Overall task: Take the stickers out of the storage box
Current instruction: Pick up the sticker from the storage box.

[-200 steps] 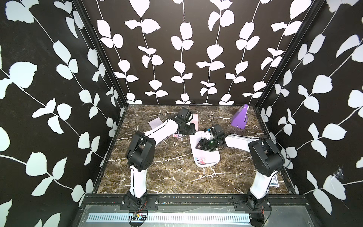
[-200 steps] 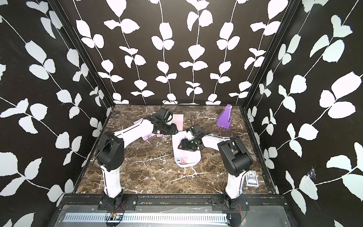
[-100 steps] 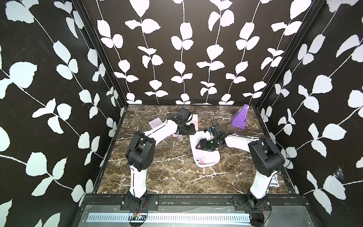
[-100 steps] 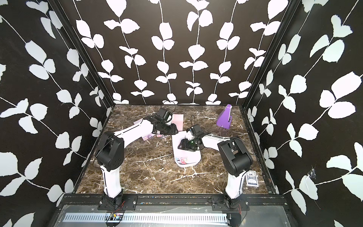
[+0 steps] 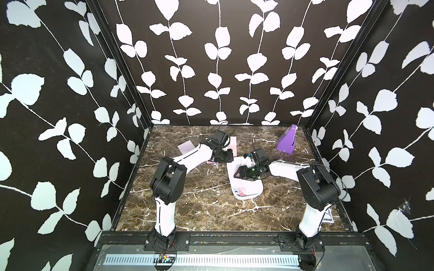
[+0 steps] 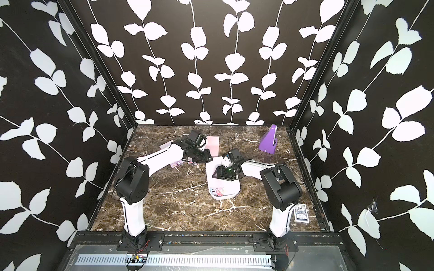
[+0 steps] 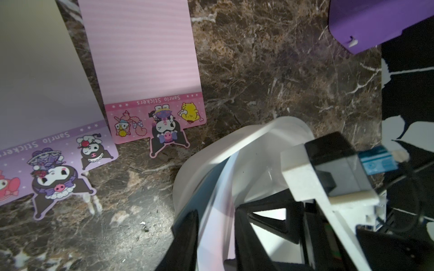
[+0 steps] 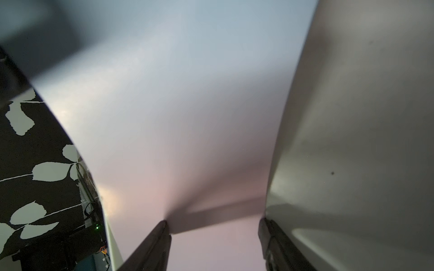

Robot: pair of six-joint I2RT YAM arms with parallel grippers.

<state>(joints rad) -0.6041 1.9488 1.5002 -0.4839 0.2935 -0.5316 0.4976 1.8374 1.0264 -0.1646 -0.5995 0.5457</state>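
Quick read on where you're at. Two of the stickers (image 7: 155,112) are out on the counter (image 5: 199,211): a pink sheet (image 7: 145,58) and a lilac sheet (image 7: 47,98). They lie flat, side by side, near the far corner of the storage box (image 5: 246,197). At least one more is in the box, and its cartoon end (image 5: 240,191) shows at the near end in both top views.

Your right gripper (image 8: 213,234) is down inside the box, jaws well apart with nothing pinched between them. One fingertip sits at a pale bowed sheet (image 8: 187,129) curling up ahead of it, and the other is right by the box wall. Your left gripper (image 5: 226,157) is at the box's far corner and seems to be hovering above the rim. It isn't clamped on the wall.

The sheets look paper-thin, light, floppy and glossy. I'd expect them to cling flat to the box floor and slide out of a lazy pinch. Go for the raised long edge where the sheet bows, or the plain end, not the flat face. The box looks light too, so it'll probably skate on the marble unless you pin it by its wall.
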